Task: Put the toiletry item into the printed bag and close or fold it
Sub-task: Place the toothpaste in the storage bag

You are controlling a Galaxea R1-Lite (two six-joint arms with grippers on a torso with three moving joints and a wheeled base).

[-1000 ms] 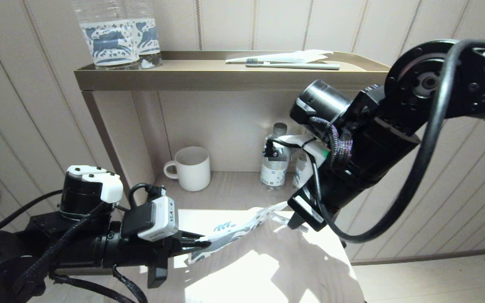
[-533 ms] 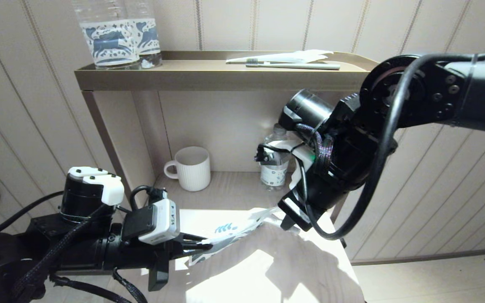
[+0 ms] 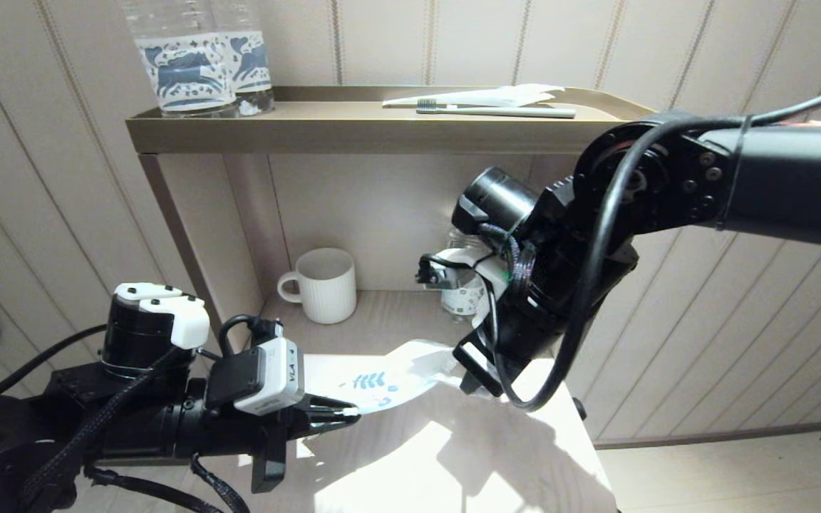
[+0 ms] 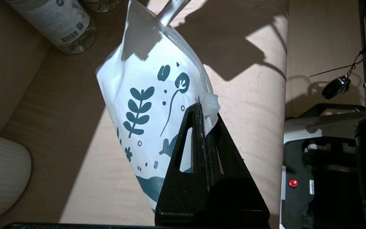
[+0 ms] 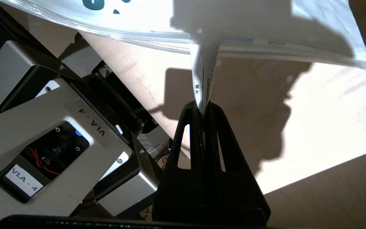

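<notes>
Entry, bagging step, insertion under way. Right gripper [image 5: 203, 106]: clenched on the tail of the toiletry item [image 5: 203, 73], jaws pressed flat together with the item pinched between them. Left gripper [image 4: 202, 109]: clenched on the top corner of the printed bag [image 4: 145, 105], right beside the white slider [image 4: 210, 103], holding the bag up off the table [image 4: 259, 95] with its top edge turned toward the right arm. Item, as I see it from here: a slim, flat white strip, narrowing toward the held end, with a dark seam line and the word TOOTHPASTE printed along it. Its far end meets the bag's top edge and I judge it has entered the mouth; how deep it sits I cannot tell. Bag: white plastic, thin and slack, printed with dark teal leaves, a flower stem and a larger dark shape near the bottom; it bows between the two grips, not flat. Step in hand, by my judgement: feeding the item in, closing not yet begun. Next move calls for pushing the item further along the bag's length, then letting go with the right gripper while the left keeps the corner steady, so the slider can be run across. Nearby, not in use: ribbed white mug [image 3: 325, 285], a bottle [image 4: 59, 22], and a toothbrush [image 3: 496, 111] on the upper shelf.
</notes>
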